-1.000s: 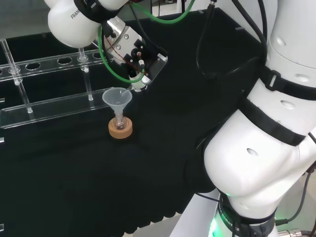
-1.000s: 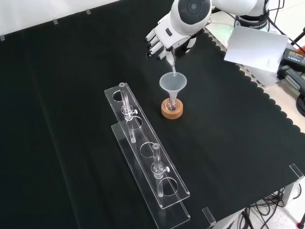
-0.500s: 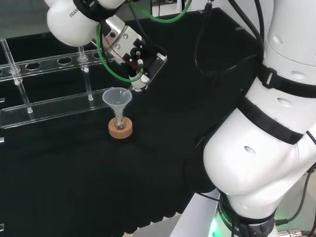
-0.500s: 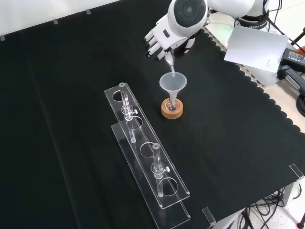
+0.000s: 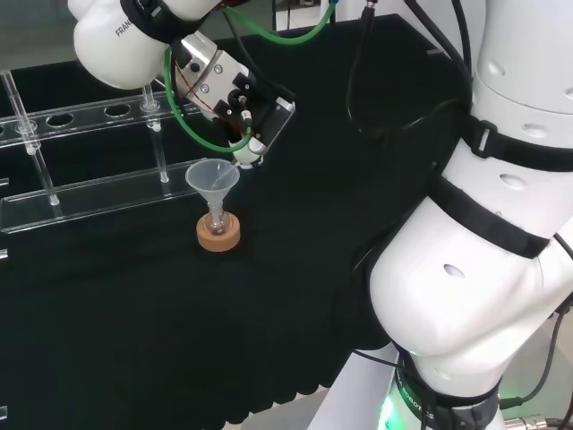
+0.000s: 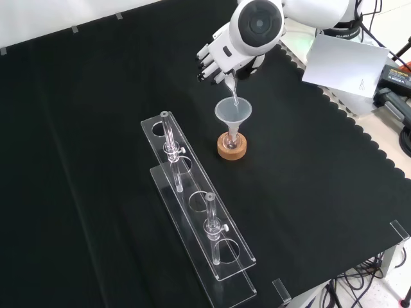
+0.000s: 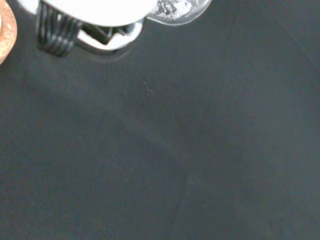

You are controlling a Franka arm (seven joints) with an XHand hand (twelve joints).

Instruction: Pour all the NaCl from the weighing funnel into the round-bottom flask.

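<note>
In the head view, the hand (image 5: 235,94) is seen tilted above a clear plastic funnel (image 5: 212,178) that is seated in the neck of a small round-bottom flask (image 5: 216,220), itself set on a cork ring (image 5: 218,235) on the black cloth (image 5: 295,233). The spout of the weighing funnel (image 5: 242,164) is held at the funnel's rim, on its right side in this view. A clear rack (image 5: 81,161) of tube holes is seen standing behind and to the left of the flask. In the front view, the hand (image 6: 218,58) is shown coming in from the top, its fingers (image 6: 204,64) curled around the weighing funnel (image 6: 232,93), whose narrow stem is angled down into the mouth of the funnel (image 6: 233,113). The flask (image 6: 232,136) is seen beneath on the cork ring (image 6: 232,147), with the rack (image 6: 192,205) just to the left, two glass tubes (image 6: 168,138) being carried in it. In the wrist view, a blurred white part of the hand (image 7: 90,12) is shown, and beside it the clear bulb of the weighing funnel (image 7: 177,10) with white grains still inside; an edge of the cork ring (image 7: 5,32) is caught at the frame's border, with the cloth (image 7: 175,150) beyond.
</note>
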